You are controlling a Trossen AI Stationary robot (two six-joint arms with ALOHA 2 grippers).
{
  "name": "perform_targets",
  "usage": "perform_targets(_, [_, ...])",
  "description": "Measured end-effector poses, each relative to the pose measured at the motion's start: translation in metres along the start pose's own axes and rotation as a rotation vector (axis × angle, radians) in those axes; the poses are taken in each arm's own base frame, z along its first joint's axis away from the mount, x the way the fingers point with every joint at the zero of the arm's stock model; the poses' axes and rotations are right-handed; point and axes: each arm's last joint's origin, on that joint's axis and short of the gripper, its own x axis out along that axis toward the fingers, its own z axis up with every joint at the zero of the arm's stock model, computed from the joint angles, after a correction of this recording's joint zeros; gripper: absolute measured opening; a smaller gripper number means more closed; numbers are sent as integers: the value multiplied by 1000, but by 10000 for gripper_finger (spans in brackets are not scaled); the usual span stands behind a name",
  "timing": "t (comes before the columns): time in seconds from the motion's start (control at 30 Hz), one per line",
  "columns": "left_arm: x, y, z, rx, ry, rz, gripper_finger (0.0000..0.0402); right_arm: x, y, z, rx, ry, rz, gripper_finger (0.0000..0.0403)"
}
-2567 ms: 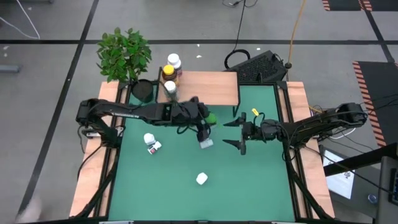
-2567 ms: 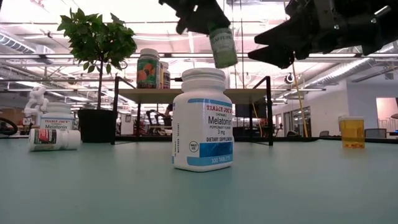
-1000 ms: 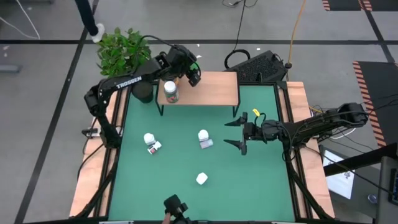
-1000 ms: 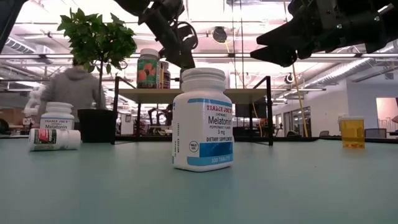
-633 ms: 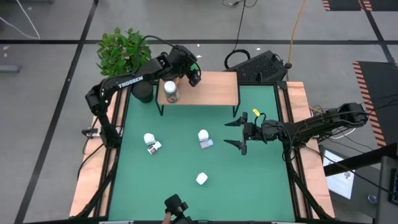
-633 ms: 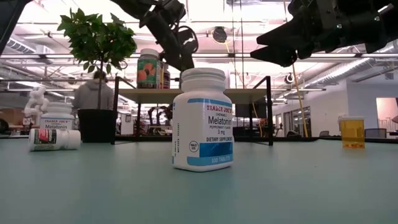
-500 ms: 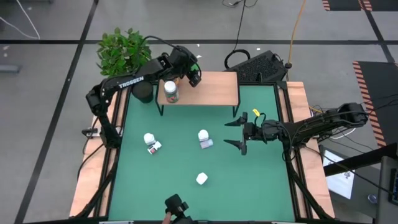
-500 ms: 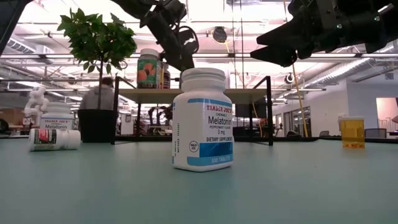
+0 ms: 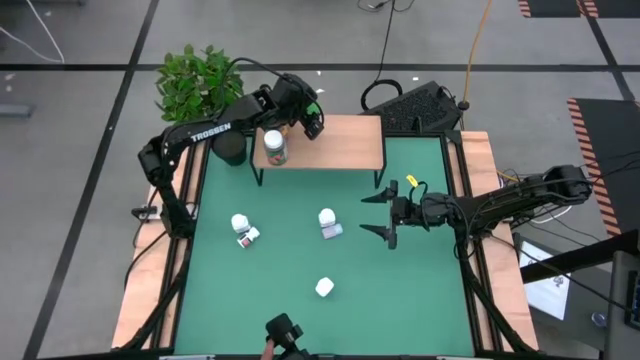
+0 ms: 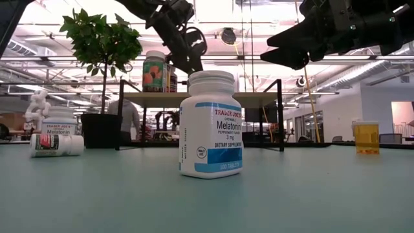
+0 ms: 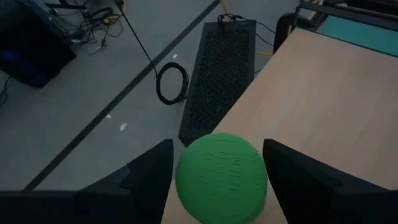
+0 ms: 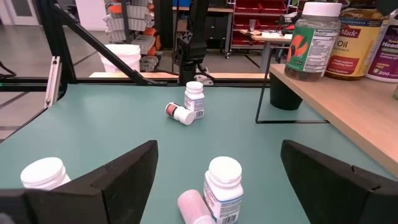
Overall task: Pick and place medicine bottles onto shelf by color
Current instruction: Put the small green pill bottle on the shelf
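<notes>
The shelf (image 9: 340,140) stands at the table's far edge. My left gripper (image 9: 310,113) is at its far left edge, part open around a green-capped bottle (image 11: 221,180). A white-capped bottle (image 9: 273,147) stands on the shelf beside it, and more bottles (image 12: 351,40) show there in the right wrist view. On the green table lie and stand white bottles at the left (image 9: 243,229), in the middle (image 9: 328,222) and near the front (image 9: 324,288). A small yellow bottle (image 9: 408,181) stands at the right. My right gripper (image 9: 364,214) hangs open above the table, right of the middle pair. My left gripper has the bottle's round green cap between its two fingers, one on each side of the cap (image 11: 183,180). The fingers slant down from the table's left side. The cap hides the bottle's body, so whether it stands on the shelf top (image 11: 323,93) does not show.
A potted plant (image 9: 200,82) and its black pot (image 9: 228,146) stand left of the shelf. A black case (image 9: 420,105) and cables lie on the floor beyond it. A dark object (image 9: 282,333) shows at the table's near edge. Free green table lies at the near left and near right.
Since the earliest frames my left gripper has carried the green-capped bottle from above the table's middle up to the shelf's far left edge. Over the last second both arms have kept still. A person in the room behind has walked toward the right.
</notes>
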Motion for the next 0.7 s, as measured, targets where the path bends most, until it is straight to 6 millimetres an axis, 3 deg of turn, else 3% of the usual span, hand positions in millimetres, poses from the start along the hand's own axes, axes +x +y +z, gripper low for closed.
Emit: perform_targets(0.7, [-3, -11, 1, 101, 2, 64, 253, 0, 0, -1, 3, 8, 0, 336])
